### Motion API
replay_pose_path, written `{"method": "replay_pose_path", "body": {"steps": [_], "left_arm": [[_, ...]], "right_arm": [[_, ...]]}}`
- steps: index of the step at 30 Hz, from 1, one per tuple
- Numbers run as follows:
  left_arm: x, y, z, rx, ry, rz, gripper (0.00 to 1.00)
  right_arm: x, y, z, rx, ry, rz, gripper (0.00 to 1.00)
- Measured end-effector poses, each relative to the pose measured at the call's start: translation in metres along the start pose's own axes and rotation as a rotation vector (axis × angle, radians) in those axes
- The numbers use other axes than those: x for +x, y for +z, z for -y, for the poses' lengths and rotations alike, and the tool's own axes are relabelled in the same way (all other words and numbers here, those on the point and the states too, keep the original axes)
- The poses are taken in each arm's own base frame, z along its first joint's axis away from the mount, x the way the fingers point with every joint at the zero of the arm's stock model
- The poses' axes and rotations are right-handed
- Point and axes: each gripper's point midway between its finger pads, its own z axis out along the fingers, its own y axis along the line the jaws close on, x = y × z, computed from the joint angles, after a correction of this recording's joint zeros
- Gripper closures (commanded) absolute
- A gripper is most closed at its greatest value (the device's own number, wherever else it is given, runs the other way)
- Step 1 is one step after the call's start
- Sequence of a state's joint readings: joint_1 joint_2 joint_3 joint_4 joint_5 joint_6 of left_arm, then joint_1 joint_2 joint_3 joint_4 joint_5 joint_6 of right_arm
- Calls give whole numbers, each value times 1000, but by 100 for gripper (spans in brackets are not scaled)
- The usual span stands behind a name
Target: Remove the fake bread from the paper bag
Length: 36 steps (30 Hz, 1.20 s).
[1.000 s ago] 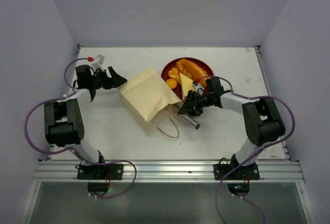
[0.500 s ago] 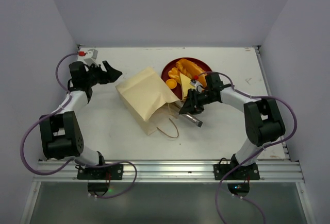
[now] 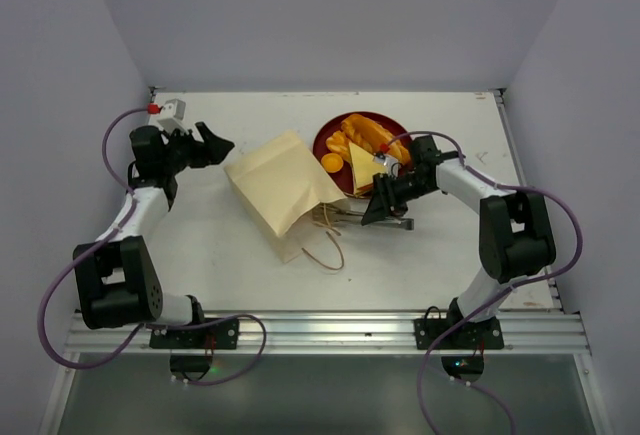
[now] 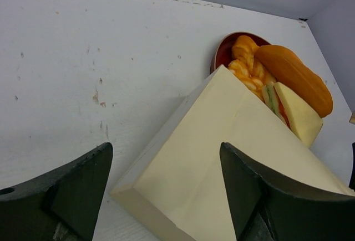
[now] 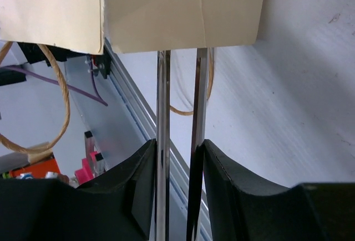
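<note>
The cream paper bag (image 3: pixel 283 187) lies flat on the table, its mouth and cord handles (image 3: pixel 325 245) toward the near side. Fake bread (image 3: pixel 365 140) sits on a red plate (image 3: pixel 322 143) behind the bag: a long orange roll (image 4: pixel 294 77), a pale triangular slice (image 4: pixel 299 113) and orange pieces (image 4: pixel 247 58). My left gripper (image 3: pixel 222 143) hovers open just left of the bag's closed end (image 4: pixel 233 163), touching nothing. My right gripper (image 3: pixel 375 210) is shut on metal tongs (image 5: pixel 163 102), whose two blades reach toward the bag's edge (image 5: pixel 183 8). The bag's inside is hidden.
White walls enclose the table on three sides. An aluminium rail (image 3: pixel 320 330) runs along the near edge with both arm bases bolted to it. The plate (image 4: pixel 222 52) touches the bag's far right side.
My left arm has drawn back to the left, away from the bag. My right gripper has swung the tongs round to point at the bag's mouth and squeezed them narrower.
</note>
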State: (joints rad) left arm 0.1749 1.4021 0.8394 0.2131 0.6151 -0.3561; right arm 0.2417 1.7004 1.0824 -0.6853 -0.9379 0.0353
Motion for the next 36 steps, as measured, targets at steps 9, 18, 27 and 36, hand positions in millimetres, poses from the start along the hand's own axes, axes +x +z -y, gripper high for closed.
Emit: {"method": "replay_pose_path", "body": {"steps": [9, 18, 27, 36], "left_arm": [[9, -13, 8, 6, 4, 5, 18], [13, -29, 20, 23, 22, 28, 18], [11, -41, 30, 32, 41, 50, 18], [14, -47, 34, 38, 49, 58, 18]], "right_arm": [[16, -4, 2, 2, -28, -52, 64], [20, -32, -6, 39, -216, -67, 77], [32, -89, 12, 186, -510, -99, 78], [59, -148, 35, 399, -707, -108, 80]]}}
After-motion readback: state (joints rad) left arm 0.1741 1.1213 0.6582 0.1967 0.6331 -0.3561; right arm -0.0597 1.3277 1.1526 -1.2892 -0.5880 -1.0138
